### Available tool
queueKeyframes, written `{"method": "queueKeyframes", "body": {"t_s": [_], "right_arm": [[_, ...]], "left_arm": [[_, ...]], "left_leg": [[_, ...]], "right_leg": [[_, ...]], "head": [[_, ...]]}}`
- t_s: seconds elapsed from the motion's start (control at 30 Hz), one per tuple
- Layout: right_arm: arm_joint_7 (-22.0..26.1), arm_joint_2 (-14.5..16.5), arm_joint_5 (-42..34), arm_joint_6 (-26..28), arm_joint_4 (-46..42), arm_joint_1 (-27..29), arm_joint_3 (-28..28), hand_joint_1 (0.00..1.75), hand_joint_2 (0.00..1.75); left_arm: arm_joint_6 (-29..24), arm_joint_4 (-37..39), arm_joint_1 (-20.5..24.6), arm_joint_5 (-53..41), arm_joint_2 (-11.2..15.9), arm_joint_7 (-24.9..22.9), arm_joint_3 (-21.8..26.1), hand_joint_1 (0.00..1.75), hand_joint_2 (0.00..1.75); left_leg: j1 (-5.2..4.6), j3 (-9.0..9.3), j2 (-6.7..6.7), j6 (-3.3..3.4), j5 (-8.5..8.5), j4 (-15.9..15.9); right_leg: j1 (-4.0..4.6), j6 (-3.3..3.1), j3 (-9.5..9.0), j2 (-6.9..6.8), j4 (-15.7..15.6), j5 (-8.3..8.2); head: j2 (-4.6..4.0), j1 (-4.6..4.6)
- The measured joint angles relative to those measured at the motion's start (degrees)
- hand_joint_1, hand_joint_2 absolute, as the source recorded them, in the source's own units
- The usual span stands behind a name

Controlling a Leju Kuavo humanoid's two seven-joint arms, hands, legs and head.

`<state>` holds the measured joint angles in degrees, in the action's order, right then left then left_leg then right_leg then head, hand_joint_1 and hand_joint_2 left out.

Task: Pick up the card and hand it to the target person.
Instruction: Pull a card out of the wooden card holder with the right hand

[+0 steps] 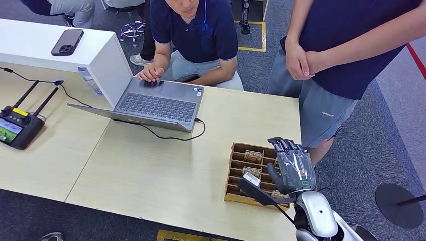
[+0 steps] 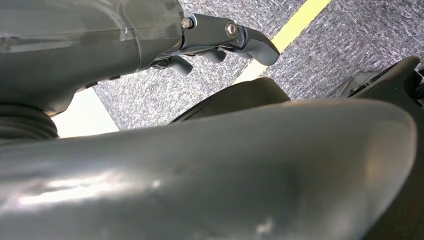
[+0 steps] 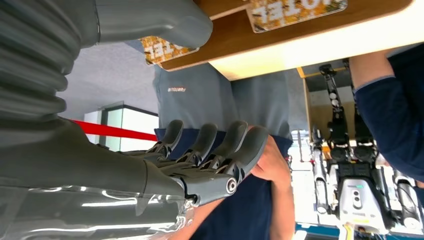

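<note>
Pale wood covers the worktop [image 1: 166,165], and near its right edge sits a brown wooden rack [image 1: 236,173] with slotted rows that hold several cards. One card [image 1: 253,156] printed in brown and yellow stands in an upper row, a second card [image 1: 251,172] in a row nearer the robot; in the right wrist view two cards [image 3: 295,7] show the lettering "HOTEL" against the rack's wood. The right hand [image 1: 294,165] is raised above the right end of the rack, palm side turned away from the head camera, its fingers [image 3: 235,145] apart and only slightly curved with nothing between them (the thumb stands off to one side, close to the cards but not on them). No card is in the hand; all of them rest in the rack.

The left hand [image 2: 220,37] hangs low over grey carpet and a yellow floor line, its fingers loosely curled and holding nothing.

Behind the rack a standing person [image 1: 341,55] in a dark blue shirt and grey shorts has both hands clasped in front. A seated person [image 1: 193,35] touches an open grey laptop [image 1: 155,103]. A phone [image 1: 67,41] lies on a white box [image 1: 60,50], and a remote controller [image 1: 17,125] with antennas lies at the far left.
</note>
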<state>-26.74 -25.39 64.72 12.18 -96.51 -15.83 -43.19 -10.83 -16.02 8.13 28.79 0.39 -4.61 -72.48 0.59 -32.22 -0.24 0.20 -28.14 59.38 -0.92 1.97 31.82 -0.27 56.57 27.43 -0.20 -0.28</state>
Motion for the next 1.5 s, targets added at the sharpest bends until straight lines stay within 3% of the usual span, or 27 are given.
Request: {"method": "queueKeyframes", "body": {"t_s": [0.43, 0.77, 1.5], "right_arm": [[-0.28, -0.84, -1.37, 1.74, 2.86, 0.02, 1.02, 1.1, 1.75], [-0.3, -0.97, -1.81, 2.27, 4.1, 0.09, 1.94, 0.94, 1.75], [-0.39, -0.96, -2.56, 3.13, 6.3, 0.17, 2.32, 1.14, 1.75]], "left_arm": [[-0.01, 0.0, 0.0, 0.0, 0.0, 0.03, 0.0, 0.0, 0.0], [-0.02, 0.0, 0.0, -0.01, 0.0, 0.14, 0.0, 0.0, 0.0], [-0.1, 0.0, 0.0, -0.02, 0.0, 0.15, 0.0, 0.0, 0.0]], "left_leg": [[0.0, 0.0, 0.0, 0.0, 0.0, 0.0], [0.0, 0.01, 0.0, 0.0, 0.0, 0.0], [0.0, 0.01, 0.0, 0.0, 0.0, 0.0]], "right_leg": [[0.0, 0.0, 0.0, 0.0, 0.0, 0.0], [0.0, 0.0, 0.0, 0.0, 0.0, 0.0], [0.0, 0.0, 0.0, 0.01, 0.0, 0.0]], "head": [[0.0, 0.0], [0.0, 0.0], [0.0, 0.0]]}}
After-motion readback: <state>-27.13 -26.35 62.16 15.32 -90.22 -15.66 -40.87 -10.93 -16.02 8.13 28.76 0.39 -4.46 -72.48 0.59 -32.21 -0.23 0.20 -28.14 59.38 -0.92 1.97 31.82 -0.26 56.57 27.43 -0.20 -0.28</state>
